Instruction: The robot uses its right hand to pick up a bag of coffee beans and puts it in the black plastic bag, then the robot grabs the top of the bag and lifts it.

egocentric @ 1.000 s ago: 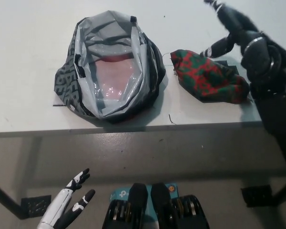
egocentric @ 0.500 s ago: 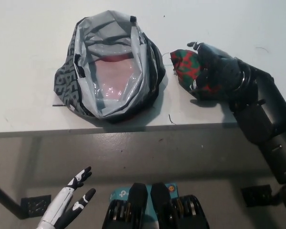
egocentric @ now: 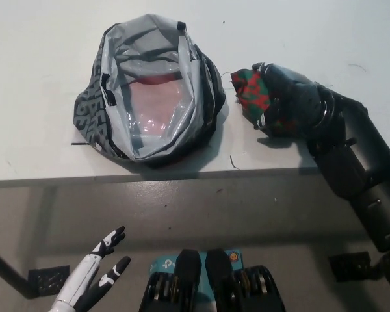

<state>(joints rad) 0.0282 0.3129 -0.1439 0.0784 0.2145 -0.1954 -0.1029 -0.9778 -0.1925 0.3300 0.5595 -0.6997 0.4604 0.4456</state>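
The black plastic bag (egocentric: 94, 110) lies on the white table (egocentric: 32, 58), left of centre, with its mouth open toward me and a grey lining showing. The bag of coffee beans (egocentric: 249, 91), red and green patterned, lies just to its right on the table. My black right hand (egocentric: 289, 97) rests on top of it and covers most of it, with fingers open around its sides. Only the coffee bag's left end shows. My white left hand (egocentric: 97, 273) hangs at the lower left below the table, fingers apart, holding nothing.
The table's front edge (egocentric: 182, 177) runs across the middle of the picture, with grey floor below it. A narrow gap separates the coffee bag from the black bag's right rim. My right forearm (egocentric: 364, 175) crosses the table's front right corner.
My right hand came down from the far right of the table onto the coffee bag, then shifted slightly left. The left hand and the black bag have stayed still.
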